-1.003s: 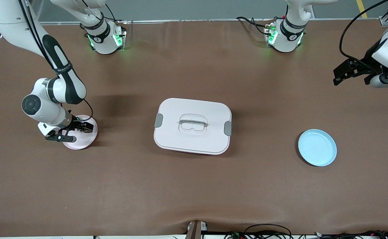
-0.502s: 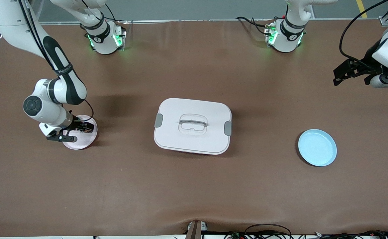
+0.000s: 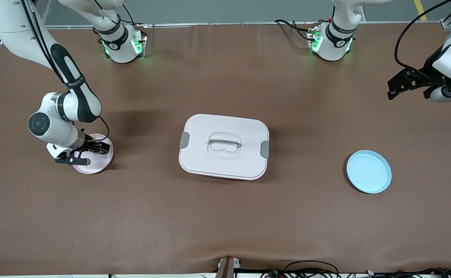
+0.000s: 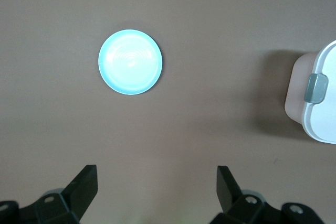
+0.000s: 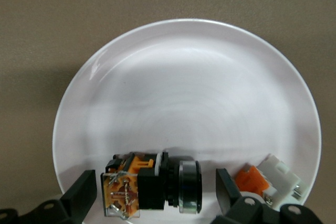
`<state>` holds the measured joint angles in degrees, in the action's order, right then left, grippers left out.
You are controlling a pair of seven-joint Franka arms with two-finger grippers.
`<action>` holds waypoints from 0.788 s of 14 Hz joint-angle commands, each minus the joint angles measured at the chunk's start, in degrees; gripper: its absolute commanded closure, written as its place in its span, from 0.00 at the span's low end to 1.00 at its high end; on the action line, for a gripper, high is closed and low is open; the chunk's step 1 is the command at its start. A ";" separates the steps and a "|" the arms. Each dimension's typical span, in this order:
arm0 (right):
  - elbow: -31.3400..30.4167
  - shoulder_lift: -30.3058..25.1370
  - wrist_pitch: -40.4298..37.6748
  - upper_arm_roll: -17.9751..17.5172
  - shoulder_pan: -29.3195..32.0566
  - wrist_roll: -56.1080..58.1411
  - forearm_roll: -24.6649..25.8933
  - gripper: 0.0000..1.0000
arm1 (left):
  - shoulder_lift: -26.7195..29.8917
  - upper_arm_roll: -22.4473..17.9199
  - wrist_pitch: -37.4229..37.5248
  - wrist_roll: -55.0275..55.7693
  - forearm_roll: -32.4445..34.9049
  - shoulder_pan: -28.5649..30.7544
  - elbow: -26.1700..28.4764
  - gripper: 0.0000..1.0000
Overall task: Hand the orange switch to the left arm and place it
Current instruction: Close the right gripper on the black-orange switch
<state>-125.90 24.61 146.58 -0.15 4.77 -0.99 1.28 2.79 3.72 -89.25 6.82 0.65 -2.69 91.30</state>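
Note:
The orange switch [image 5: 152,184], a stubby black part with an orange and clear end, lies on its side on a pale pink plate [image 3: 94,166] toward the right arm's end of the table. The plate fills the right wrist view [image 5: 194,93]. My right gripper [image 3: 93,153] is low over the plate and open. In the right wrist view its fingers [image 5: 156,190] stand either side of the switch with a gap on each side. My left gripper [image 3: 405,90] waits open and empty above the table at the left arm's end, as its own wrist view [image 4: 156,177] shows. The white box [image 3: 224,146] stands mid-table.
A white-grey part with an orange patch [image 5: 268,182] lies on the same plate beside the switch. A light blue plate [image 3: 368,172] sits empty toward the left arm's end, also in the left wrist view [image 4: 130,62]. The box's latch end shows in the left wrist view [image 4: 320,98].
My right arm's wrist has shifted slightly over the pink plate. The left arm has not moved.

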 commanded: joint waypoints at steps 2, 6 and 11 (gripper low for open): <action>0.74 0.70 -0.32 -0.82 1.12 0.11 0.74 0.00 | -0.59 0.23 0.04 -0.06 -0.65 0.14 -0.95 0.00; 0.83 0.70 -0.33 -0.82 0.85 1.15 0.74 0.57 | -0.41 0.23 0.04 -0.14 -0.74 0.32 -1.21 0.00; 1.53 0.27 -0.85 -0.91 1.03 3.44 0.74 0.65 | -0.06 0.23 0.04 -0.67 -0.74 0.58 -1.12 0.00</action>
<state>-125.61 24.68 146.55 -0.25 4.77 1.29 1.31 2.72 3.72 -89.25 6.78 0.65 -2.64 91.01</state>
